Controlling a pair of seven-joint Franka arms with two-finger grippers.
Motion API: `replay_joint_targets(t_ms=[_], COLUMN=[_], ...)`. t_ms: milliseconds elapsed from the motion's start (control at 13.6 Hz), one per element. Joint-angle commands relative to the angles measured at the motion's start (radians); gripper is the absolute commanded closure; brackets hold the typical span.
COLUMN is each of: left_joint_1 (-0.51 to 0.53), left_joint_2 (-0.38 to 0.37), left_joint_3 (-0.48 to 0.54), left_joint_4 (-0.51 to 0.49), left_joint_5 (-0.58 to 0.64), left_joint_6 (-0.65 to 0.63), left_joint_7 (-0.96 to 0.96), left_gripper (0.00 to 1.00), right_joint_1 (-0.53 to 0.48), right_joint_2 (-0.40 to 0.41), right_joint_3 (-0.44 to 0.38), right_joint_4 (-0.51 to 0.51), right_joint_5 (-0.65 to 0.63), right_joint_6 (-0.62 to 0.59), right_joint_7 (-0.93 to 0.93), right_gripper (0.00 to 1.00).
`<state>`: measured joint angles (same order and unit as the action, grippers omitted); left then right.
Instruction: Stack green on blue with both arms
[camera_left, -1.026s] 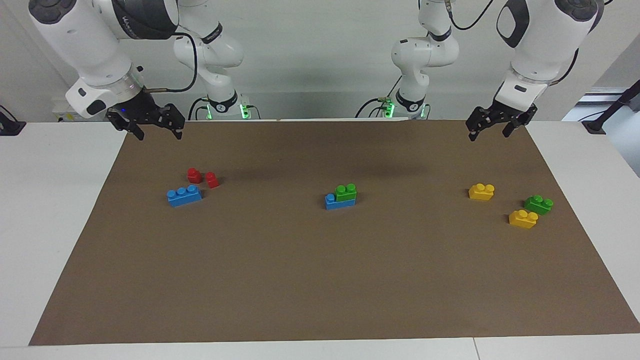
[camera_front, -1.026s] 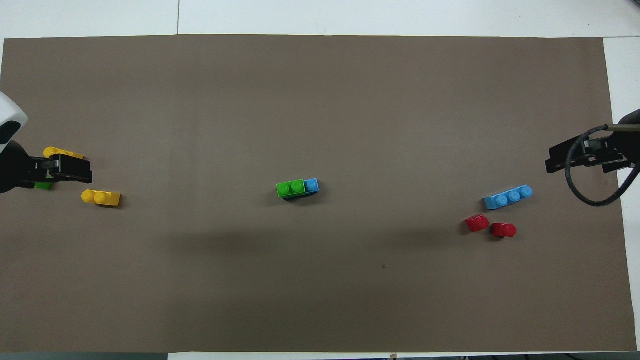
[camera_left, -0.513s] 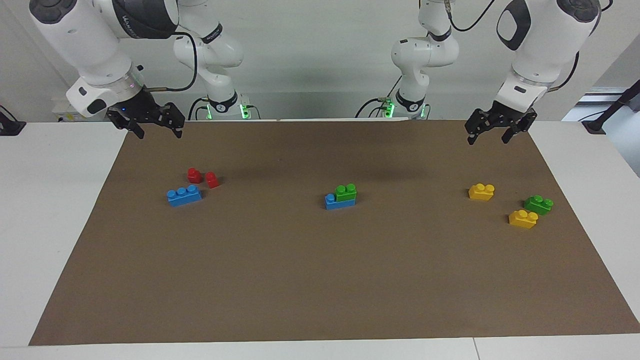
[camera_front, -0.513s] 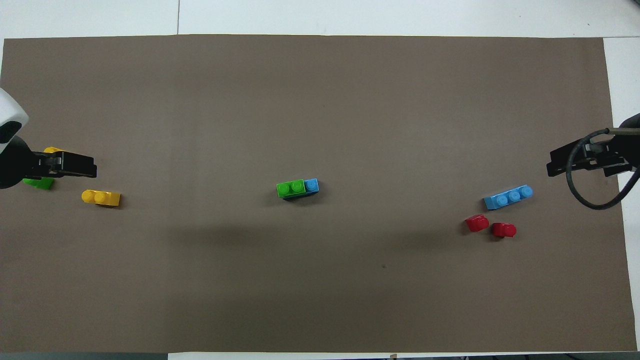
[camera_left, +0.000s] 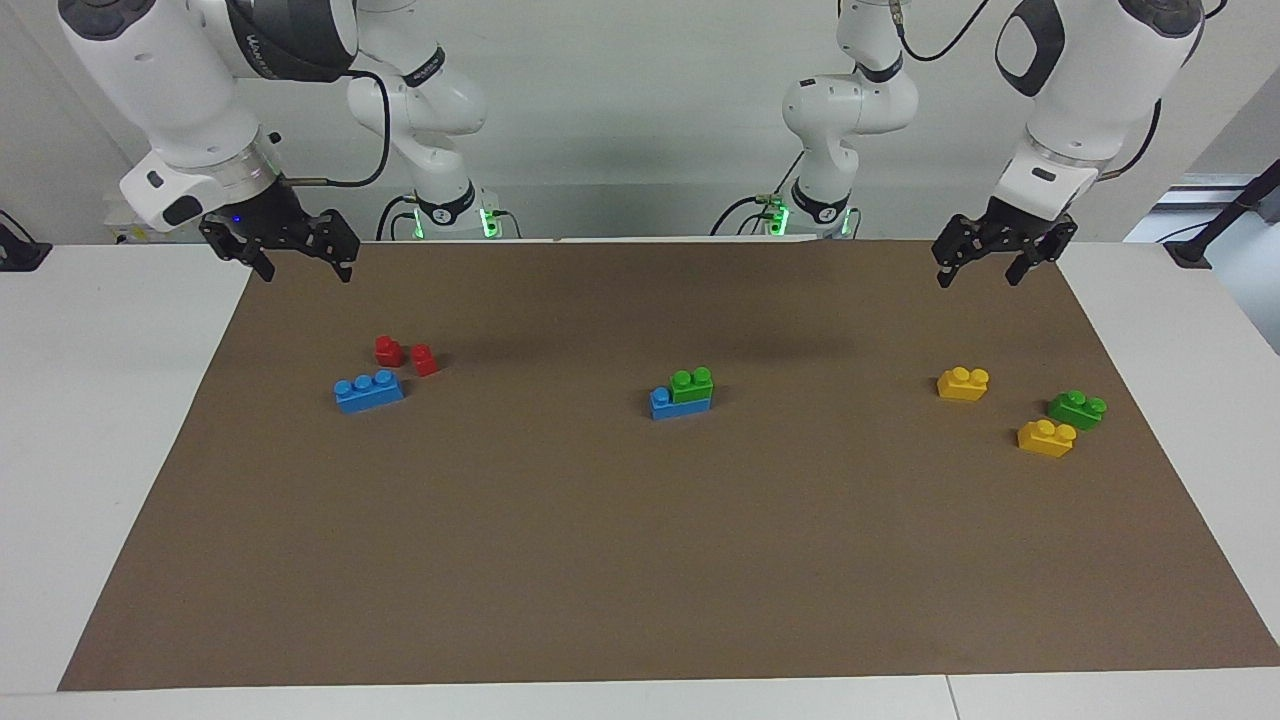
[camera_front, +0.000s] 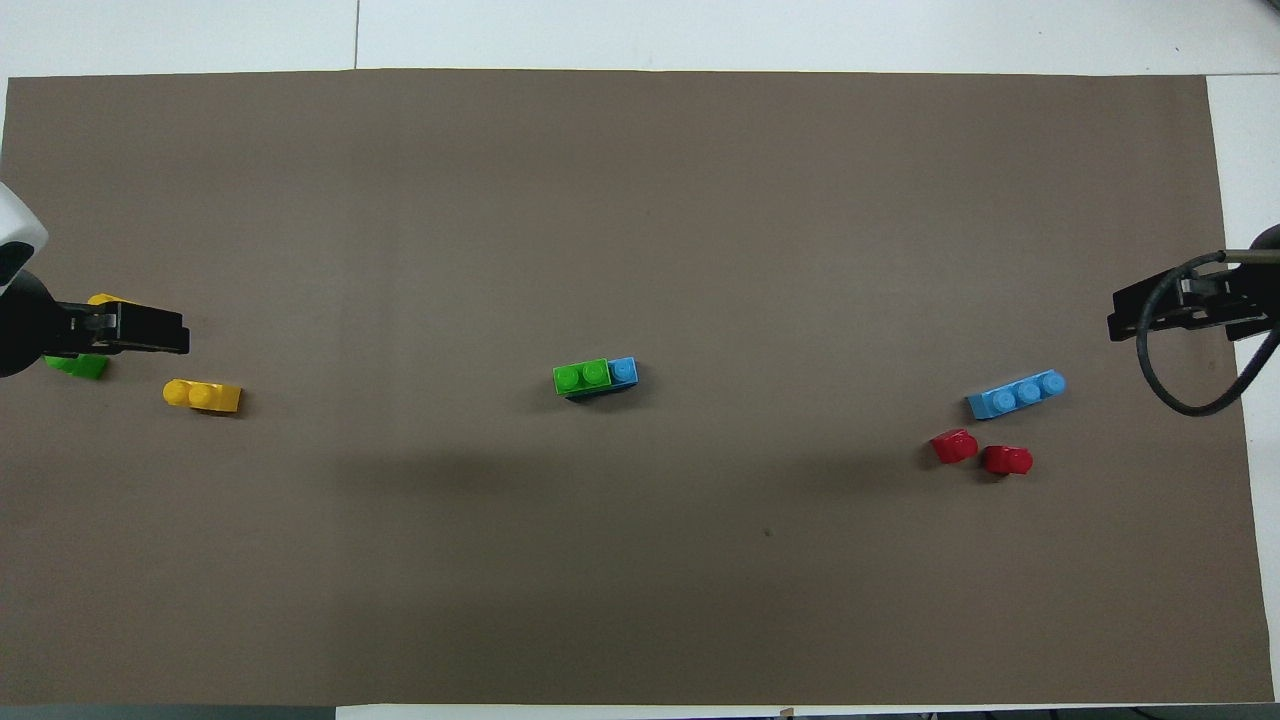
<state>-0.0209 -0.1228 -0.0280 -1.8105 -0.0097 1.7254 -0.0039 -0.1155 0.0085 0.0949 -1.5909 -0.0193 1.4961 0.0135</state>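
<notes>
A green brick (camera_left: 692, 385) (camera_front: 581, 376) sits on a blue brick (camera_left: 665, 404) (camera_front: 623, 370) at the middle of the mat, leaving one blue stud bare. A second blue brick (camera_left: 368, 390) (camera_front: 1016, 394) lies toward the right arm's end. A second green brick (camera_left: 1077, 409) (camera_front: 78, 366) lies toward the left arm's end. My left gripper (camera_left: 977, 278) (camera_front: 180, 333) hangs open and empty in the air over that end of the mat. My right gripper (camera_left: 306, 275) (camera_front: 1115, 318) hangs open and empty over the mat's other end.
Two yellow bricks (camera_left: 963, 383) (camera_left: 1046, 438) lie beside the loose green brick; in the overhead view the left gripper covers most of one. Two small red pieces (camera_left: 388, 350) (camera_left: 425, 360) lie beside the loose blue brick, nearer the robots. The brown mat (camera_left: 640, 560) covers a white table.
Both grippers have drawn back a little; the right one has slid toward its end of the table. No brick has moved.
</notes>
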Motion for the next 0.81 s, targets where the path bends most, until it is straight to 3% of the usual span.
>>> replay_joint_targets(t_ms=[0,733], left_joint_1=[0.004,0.007], left_joint_2=[-0.02,-0.028], left_joint_3=[0.011,0.014], left_joint_4=[-0.006,-0.006], left_joint_5=[-0.019,-0.019], left_joint_6=[0.003,0.002], left_joint_7=[0.022,0.015], left_gripper=[0.0,0.0], right_joint_1=[-0.018,-0.018], right_joint_2=[-0.019,-0.018], right_joint_3=[0.014,0.014], right_joint_4=[-0.024,-0.023], right_joint_5=[-0.014,-0.011], right_joint_6=[0.021,0.038], right_joint_7=[0.006,0.006], right_gripper=[0.0,0.0])
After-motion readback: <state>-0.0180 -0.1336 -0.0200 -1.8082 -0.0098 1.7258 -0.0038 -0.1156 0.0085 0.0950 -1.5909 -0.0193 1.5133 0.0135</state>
